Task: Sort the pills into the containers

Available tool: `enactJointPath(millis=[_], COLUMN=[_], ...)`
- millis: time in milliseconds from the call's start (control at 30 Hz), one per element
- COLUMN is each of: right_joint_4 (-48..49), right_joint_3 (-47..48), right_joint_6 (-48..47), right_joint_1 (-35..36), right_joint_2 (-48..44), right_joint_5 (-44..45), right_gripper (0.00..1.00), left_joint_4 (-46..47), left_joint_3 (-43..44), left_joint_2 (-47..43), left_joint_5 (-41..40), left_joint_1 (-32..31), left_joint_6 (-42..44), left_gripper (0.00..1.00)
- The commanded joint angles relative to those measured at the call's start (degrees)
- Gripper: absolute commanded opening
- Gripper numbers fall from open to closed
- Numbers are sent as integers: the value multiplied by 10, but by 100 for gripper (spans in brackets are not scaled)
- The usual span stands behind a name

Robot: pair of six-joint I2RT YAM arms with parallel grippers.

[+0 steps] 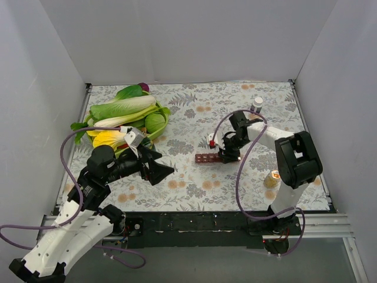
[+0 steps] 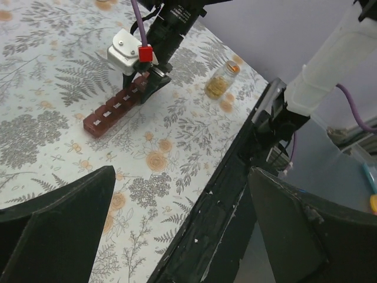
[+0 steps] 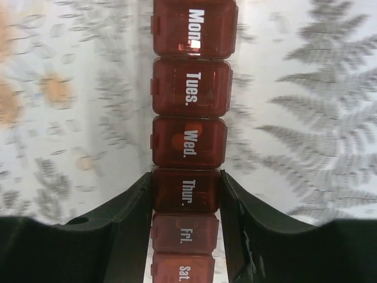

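Note:
The containers [image 1: 205, 158] are a dark-red strip of seven day-labelled compartments lying on the floral cloth. It also shows in the left wrist view [image 2: 112, 111] and the right wrist view [image 3: 188, 88]. All lids I can see are shut, and round orange pills show through the Wed. lid [image 3: 179, 140]. My right gripper [image 1: 227, 154] [image 3: 187, 180] is shut on the strip, its fingers pressing both sides of the Thur. compartment. My left gripper [image 1: 163, 171] [image 2: 181, 177] is open and empty, held above the cloth to the left of the strip.
A small clear bottle of orange pills [image 1: 272, 178] [image 2: 219, 84] stands by the right arm's base. A white-capped dark bottle [image 1: 257, 104] stands at the back right. A green basket of vegetables [image 1: 160, 127] sits at the back left. The black table edge [image 2: 224, 194] runs along the front.

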Motion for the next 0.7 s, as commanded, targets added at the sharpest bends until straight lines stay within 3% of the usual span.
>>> enactJointPath(millis=[0,200,367,500,667], right_joint_4=[-47,-25,-19,-24,-21], right_joint_3=[-86,-180,-194,-188,-184], right_joint_6=[-73,-72,-58,-46,-22], right_joint_1=[12,13,14,19,17], right_joint_2=[-82,-157,-175,-166,-175], right_joint_5=[-4,-4,-28,-41,-47], right_gripper=[20,19,19,20,49], left_joint_4=[88,205,307,383,468], left_joint_3=[-53,-117,-160,-166,-165], left_joint_2=[20,53,127,258,345], left_joint_5=[135,141,1,-68,-91], left_joint_1=[2,-29,-144,-210,-224], left_joint_6=[50,158,263,306,329], left_gripper=[98,98,98,98,98])
